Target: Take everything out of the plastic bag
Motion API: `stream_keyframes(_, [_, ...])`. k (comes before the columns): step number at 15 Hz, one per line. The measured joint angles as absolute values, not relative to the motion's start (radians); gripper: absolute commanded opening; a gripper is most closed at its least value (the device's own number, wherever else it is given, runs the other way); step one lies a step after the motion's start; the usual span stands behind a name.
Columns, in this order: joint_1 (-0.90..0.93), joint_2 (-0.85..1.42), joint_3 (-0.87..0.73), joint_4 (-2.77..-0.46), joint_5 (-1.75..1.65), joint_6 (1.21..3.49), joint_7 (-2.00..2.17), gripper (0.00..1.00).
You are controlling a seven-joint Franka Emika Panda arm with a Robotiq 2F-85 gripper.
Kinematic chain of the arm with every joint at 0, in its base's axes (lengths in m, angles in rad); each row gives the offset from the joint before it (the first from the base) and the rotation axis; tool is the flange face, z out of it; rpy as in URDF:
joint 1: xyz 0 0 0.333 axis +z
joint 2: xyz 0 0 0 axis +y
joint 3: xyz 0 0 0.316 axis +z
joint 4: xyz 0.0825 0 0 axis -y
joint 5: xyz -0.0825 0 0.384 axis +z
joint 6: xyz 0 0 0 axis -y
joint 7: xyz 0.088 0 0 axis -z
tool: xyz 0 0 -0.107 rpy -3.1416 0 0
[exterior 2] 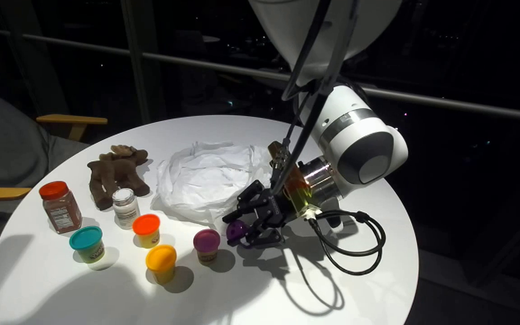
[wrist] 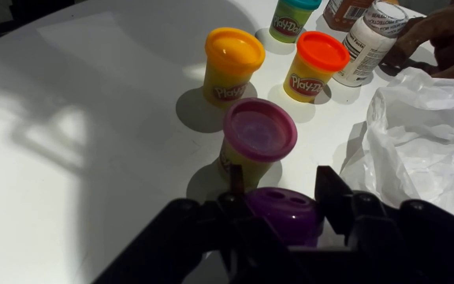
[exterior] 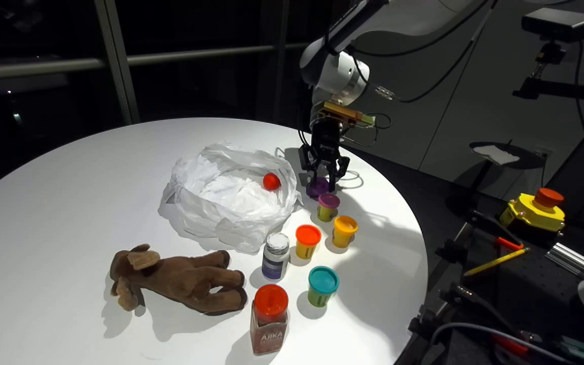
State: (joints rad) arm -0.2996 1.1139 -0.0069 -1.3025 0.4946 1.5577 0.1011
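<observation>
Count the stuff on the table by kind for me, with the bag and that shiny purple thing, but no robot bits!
Tubs: 4 (teal tub, red-orange tub, orange tub, plum tub)
Red-lidded jar: 1
White bottle: 1
Brown plush toy: 1
Plastic bag: 1
Red round thing, in the bag: 1
Shiny purple thing: 1
Total in sight: 10

Purple object [wrist: 286, 215] in the tool [wrist: 280, 181], magenta-lidded tub [wrist: 257, 138] beyond, plastic bag [wrist: 432, 154] at right
</observation>
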Motion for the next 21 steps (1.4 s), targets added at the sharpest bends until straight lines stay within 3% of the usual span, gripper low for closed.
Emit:
stream_keyframes(2, [-0.3, 1.116, -0.007, -1.294, 0.495, 1.558, 0.104, 0.59])
stream_keyframes(4, [-0.302, 1.118, -0.008, -1.287, 0.495, 1.561, 0.108, 0.7])
stream_keyframes(5, [-0.304, 1.118, -0.008, -1.284, 0.495, 1.563, 0.109, 0.89])
stream_keyframes(7, [-0.311, 1.118, -0.009, -1.278, 0.495, 1.567, 0.11, 1.0])
stream_keyframes(21, [-0.286, 1.072, -0.024, -1.27, 0.472, 1.718, 0.154, 1.0])
